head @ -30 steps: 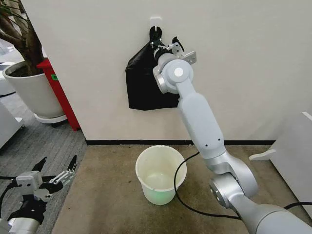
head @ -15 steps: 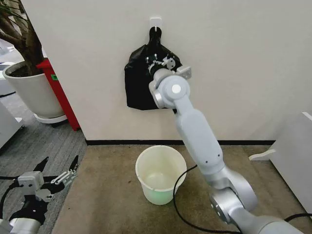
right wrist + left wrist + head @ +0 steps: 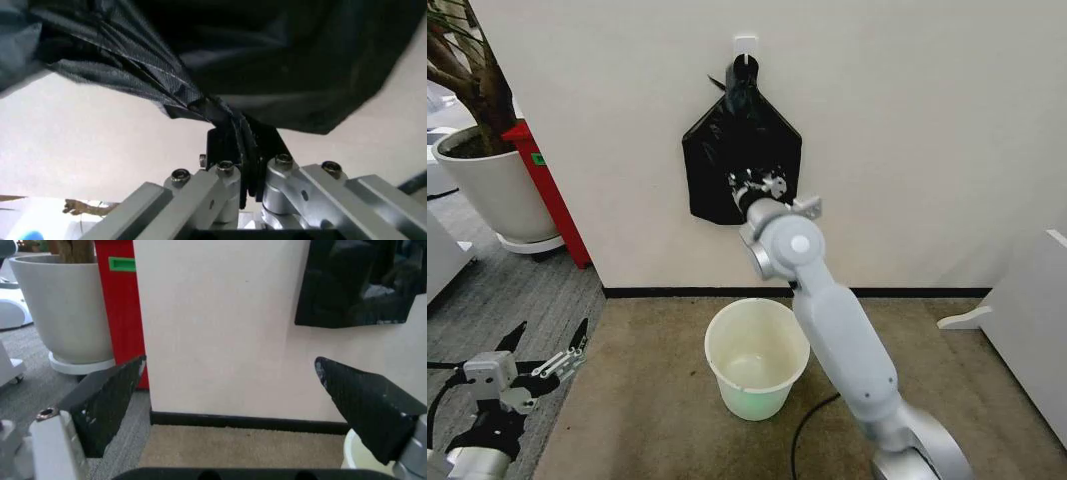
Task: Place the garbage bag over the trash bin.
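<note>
Black plastic film is what our next move turns on: the thin, glossy black garbage bag (image 3: pixel 739 160) hangs flat against the cream wall (image 3: pixel 927 130) from a small white hook (image 3: pixel 745 45), its long axis vertical. Our right gripper (image 3: pixel 755 185) sits at the bag's lower part, jaws pinched tight on a gathered fold of film (image 3: pixel 220 117). Almost directly below, on the tan carpet (image 3: pixel 627 400), stands the small round cream-white plastic trash bin (image 3: pixel 757 358), mouth up and empty, well apart from the bag. We judge the bag must come off the hook and travel down. Our left gripper (image 3: pixel 539 360) hangs low at the left, jaws spread wide, holding nothing. Further left stand a red panel (image 3: pixel 552 190) and a large white plant pot (image 3: pixel 487 190), clear of the path.
</note>
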Robot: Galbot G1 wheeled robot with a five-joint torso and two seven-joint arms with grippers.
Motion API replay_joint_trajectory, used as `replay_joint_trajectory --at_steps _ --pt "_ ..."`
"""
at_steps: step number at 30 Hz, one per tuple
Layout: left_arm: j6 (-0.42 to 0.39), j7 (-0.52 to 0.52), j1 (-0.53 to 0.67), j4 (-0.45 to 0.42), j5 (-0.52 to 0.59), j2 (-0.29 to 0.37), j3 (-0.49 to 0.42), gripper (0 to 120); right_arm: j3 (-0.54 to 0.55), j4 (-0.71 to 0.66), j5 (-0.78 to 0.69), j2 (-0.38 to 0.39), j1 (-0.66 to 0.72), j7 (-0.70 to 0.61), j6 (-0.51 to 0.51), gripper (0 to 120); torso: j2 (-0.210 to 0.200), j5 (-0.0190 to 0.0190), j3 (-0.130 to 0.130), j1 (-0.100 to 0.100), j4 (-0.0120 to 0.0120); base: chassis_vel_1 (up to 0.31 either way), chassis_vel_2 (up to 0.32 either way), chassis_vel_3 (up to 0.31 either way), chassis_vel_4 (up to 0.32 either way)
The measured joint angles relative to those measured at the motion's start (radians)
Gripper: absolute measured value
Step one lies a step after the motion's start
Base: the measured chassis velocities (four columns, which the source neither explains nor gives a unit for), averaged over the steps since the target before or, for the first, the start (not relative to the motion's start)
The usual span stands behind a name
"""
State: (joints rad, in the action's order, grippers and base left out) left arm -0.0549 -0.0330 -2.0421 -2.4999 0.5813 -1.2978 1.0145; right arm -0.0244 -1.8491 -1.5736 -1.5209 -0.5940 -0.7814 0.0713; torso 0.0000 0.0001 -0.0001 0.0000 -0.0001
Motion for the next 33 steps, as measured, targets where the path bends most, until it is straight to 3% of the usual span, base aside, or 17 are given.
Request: replay_joint_trajectory --at_steps 14,25,33 --pt "0.003 -0.003 0.002 0.000 0.000 0.000 0.000 100 0.002 -0.093 0.015 0.037 -0.163 0.000 -0.006 0 0.000 0.0000 0.000 0.000 0.0000 0.000 0.000 0.000 0.000" --pt "0.005 -0.005 0.004 0.000 0.000 0.000 0.000 100 -0.015 -0.088 0.010 0.047 -0.042 0.003 -0.020 0 0.000 -0.0003 0.000 0.000 0.0001 0.000 0.000 0.000 0.000" --pt "0.006 -0.005 0.005 0.000 0.001 0.003 0.000 100 -0.008 -0.083 0.011 0.055 -0.051 0.009 -0.028 0 0.000 0.0001 0.000 0.000 0.0001 0.000 0.000 0.000 0.000"
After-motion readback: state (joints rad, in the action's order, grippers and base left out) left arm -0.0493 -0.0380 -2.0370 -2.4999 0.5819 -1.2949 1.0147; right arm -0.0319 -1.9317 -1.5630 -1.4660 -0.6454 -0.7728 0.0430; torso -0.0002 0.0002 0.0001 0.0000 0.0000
